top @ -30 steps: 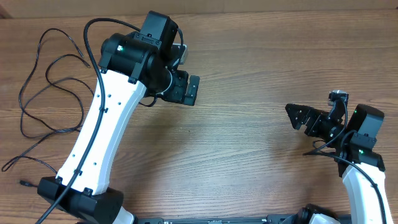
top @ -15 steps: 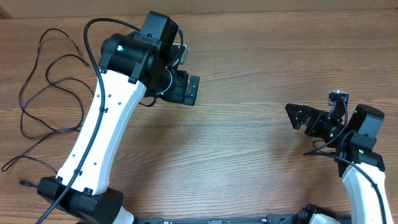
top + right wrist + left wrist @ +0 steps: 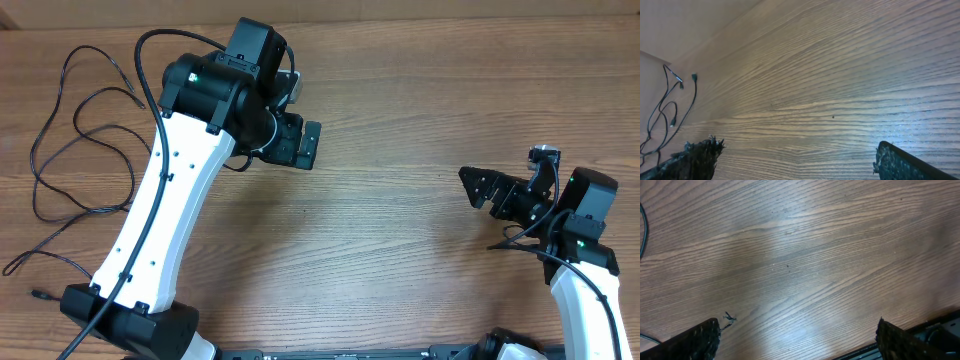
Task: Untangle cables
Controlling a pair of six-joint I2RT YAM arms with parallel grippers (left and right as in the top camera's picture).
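Observation:
The cables (image 3: 34, 170) lie in loose, overlapping black loops on the wooden table's far left, with one plug end near the front left edge (image 3: 38, 295). The right wrist view shows the cables (image 3: 662, 100) far off at its left, small plugs at their ends. My left gripper (image 3: 300, 145) hovers open over bare wood near the table's back middle, to the right of the cables and apart from them. In the left wrist view the left gripper (image 3: 797, 336) holds nothing. My right gripper (image 3: 480, 188) stands open at the right, pointing left, and in its wrist view the right gripper (image 3: 797, 152) is empty.
The left arm's white link (image 3: 165, 210) runs diagonally from the front left base, just right of the cable loops. A dark cord (image 3: 643, 222) curves at the left wrist view's left edge. The wooden table (image 3: 400, 230) stretches between the two grippers.

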